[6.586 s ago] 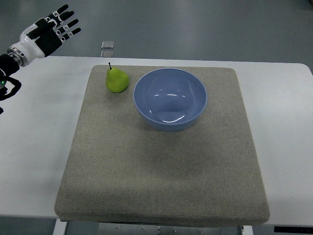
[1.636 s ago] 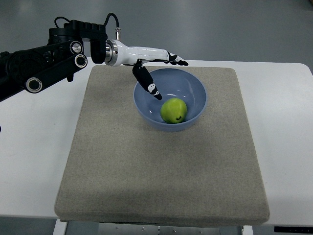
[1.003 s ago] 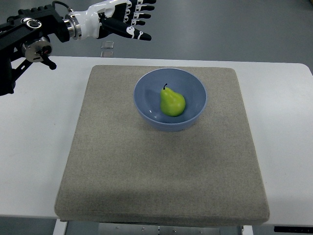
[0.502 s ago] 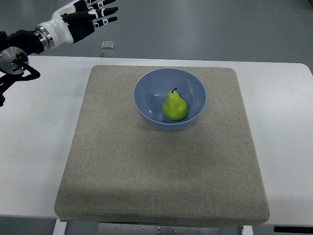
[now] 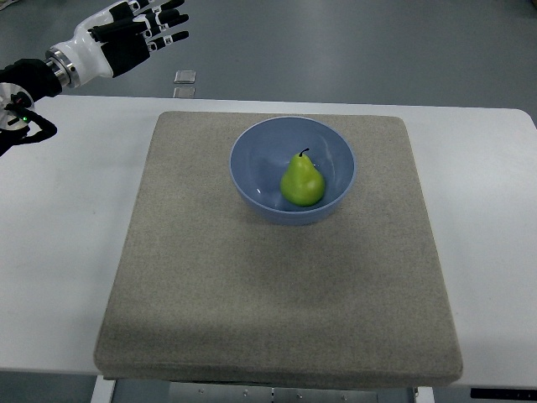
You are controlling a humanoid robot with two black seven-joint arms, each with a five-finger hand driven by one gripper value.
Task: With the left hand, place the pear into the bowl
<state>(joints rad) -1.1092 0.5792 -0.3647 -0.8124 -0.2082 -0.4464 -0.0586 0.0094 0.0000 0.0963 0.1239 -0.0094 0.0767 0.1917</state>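
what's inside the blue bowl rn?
One green pear lies in the blue bowl, stem pointing up-picture. The bowl floor beneath the pear is hidden. The left hand is open, well away at top left.

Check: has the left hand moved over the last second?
Yes. The left hand has pulled back left, away from the bowl, toward the table's far-left corner, fingers spread and empty; the pear sits in the bowl.

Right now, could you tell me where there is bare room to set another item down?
The mat is bare in front of the bowl and along both its sides. The bowl holds the pear. The left hand hovers off the table's far-left corner.
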